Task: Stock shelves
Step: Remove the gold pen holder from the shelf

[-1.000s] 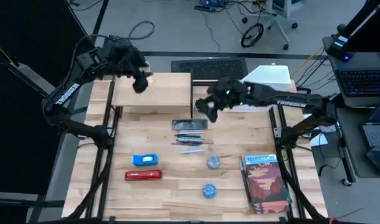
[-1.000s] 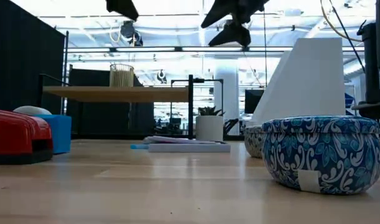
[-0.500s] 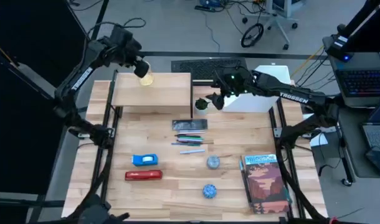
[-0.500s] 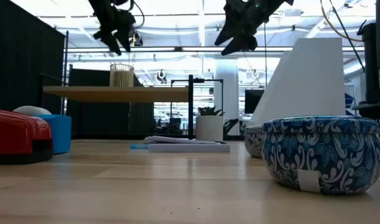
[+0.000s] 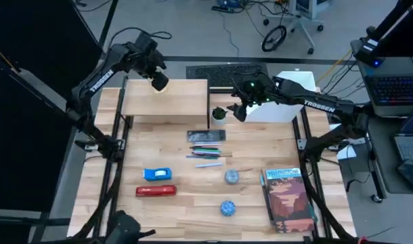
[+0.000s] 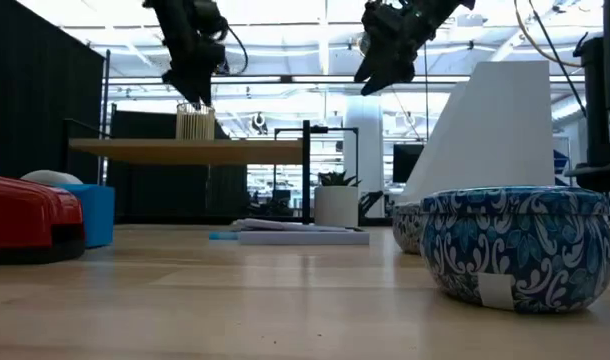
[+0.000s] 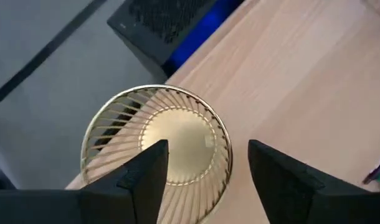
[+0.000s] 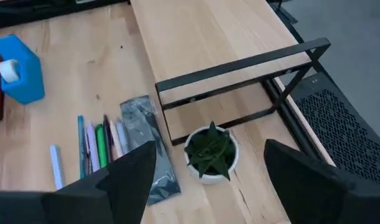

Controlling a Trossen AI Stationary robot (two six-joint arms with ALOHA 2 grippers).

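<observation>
Left gripper [image 7: 205, 174] open wide above gold wire cup [image 7: 156, 142] at the middle of the back edge of the wood plank shelf [image 5: 167, 102], right gripper [image 8: 209, 180] open wide over small potted plant [image 8: 210, 152] on tabletop [image 5: 186, 200] between shelf and white file holder [image 5: 288, 91].

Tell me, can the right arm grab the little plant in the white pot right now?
Probably yes. The right gripper hangs open above the little plant, which stands on the table beside the shelf's black leg, with nothing over it.
</observation>
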